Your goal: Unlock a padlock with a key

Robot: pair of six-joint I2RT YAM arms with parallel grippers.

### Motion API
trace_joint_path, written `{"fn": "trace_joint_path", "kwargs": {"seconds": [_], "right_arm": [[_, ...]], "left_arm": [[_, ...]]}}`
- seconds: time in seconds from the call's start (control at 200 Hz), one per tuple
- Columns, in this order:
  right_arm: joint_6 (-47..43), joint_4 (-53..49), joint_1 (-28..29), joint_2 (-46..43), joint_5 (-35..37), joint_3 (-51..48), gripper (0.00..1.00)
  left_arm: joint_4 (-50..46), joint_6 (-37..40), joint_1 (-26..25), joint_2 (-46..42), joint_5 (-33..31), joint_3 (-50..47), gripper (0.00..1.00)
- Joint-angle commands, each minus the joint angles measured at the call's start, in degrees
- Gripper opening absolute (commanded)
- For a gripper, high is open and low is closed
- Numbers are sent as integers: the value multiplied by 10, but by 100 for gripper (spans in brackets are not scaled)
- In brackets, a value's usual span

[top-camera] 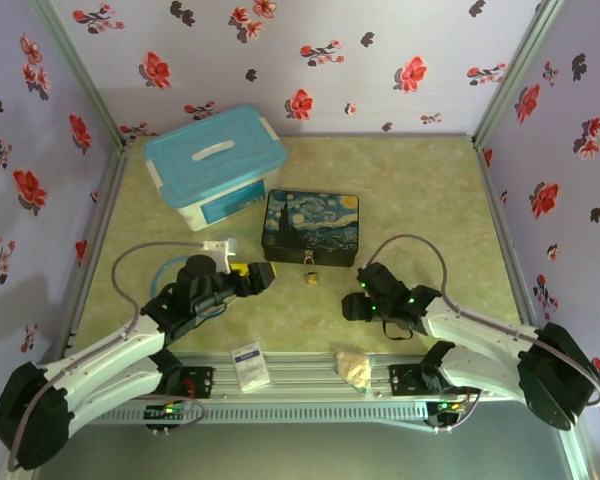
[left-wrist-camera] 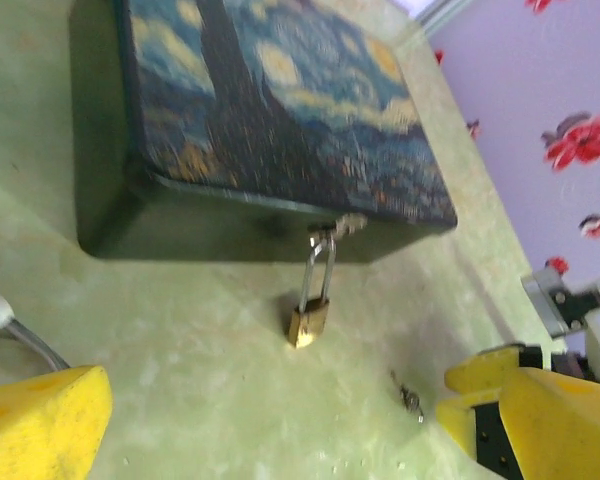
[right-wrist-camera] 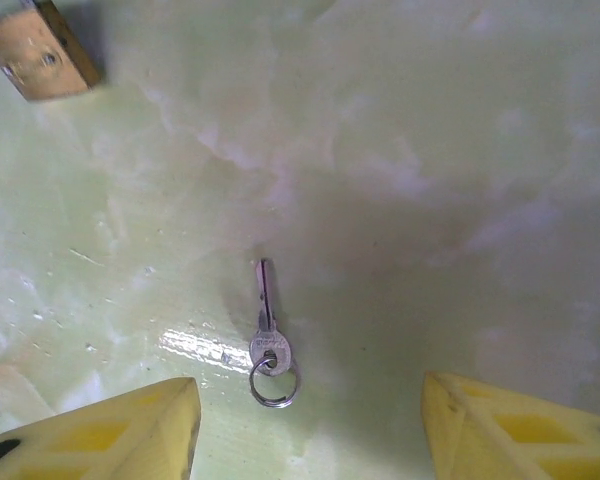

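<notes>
Risks shoving the box (top-camera: 311, 227) back across the table (top-camera: 430, 200) with any push from the left gripper (top-camera: 265, 275), carrying the lock out of reach. Risks losing the padlock (left-wrist-camera: 309, 320) too: hangs loose by its shackle from the hasp at the box's front, body resting on the table, so probably swings or twists away from a pinch or from a probing tip. Risks most with the key (right-wrist-camera: 268, 325): lies flat and thin on a smooth surface, ring end nearest the fingers (right-wrist-camera: 100, 435), so may skid under a closing grip, or get caught by the ring alone and dangle uselessly.

Left jaws wide apart, holding nothing; padlock ahead of them, roughly on the centre line, well short of contact. Right gripper (right-wrist-camera: 310, 445) likewise spread and empty; key just ahead, between the two fingers, a little left of centre, blade pointing away, untouched.
</notes>
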Motion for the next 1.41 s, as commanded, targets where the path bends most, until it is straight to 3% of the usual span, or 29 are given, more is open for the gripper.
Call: {"fn": "trace_joint_path", "kwargs": {"seconds": [0.0,0.135,0.315,0.78,0.97,1.025,1.085,1.305,1.4], "right_arm": [[-1,22,25,32,35,15,59],[-12,18,41,81,54,37,50],[-13,19,68,105,89,46,44],[-27,45,103,147,100,59,31],[-26,41,102,173,87,69,18],[-25,39,101,176,84,70,9],[-25,40,102,171,81,67,0],[-4,75,81,84,42,17,0],[-2,96,63,28,5,-9,0]], "left_arm": [[1,-5,-41,18,-62,23,100],[42,-20,-65,49,-63,23,100],[-21,8,-95,78,-70,82,100],[-8,0,-96,107,-74,85,100],[-8,0,-96,104,-77,79,100],[-8,0,-95,103,-80,78,100],[-7,-2,-96,105,-81,78,100],[-1,15,-98,99,-59,81,100],[45,17,-98,93,-45,61,100]]}}
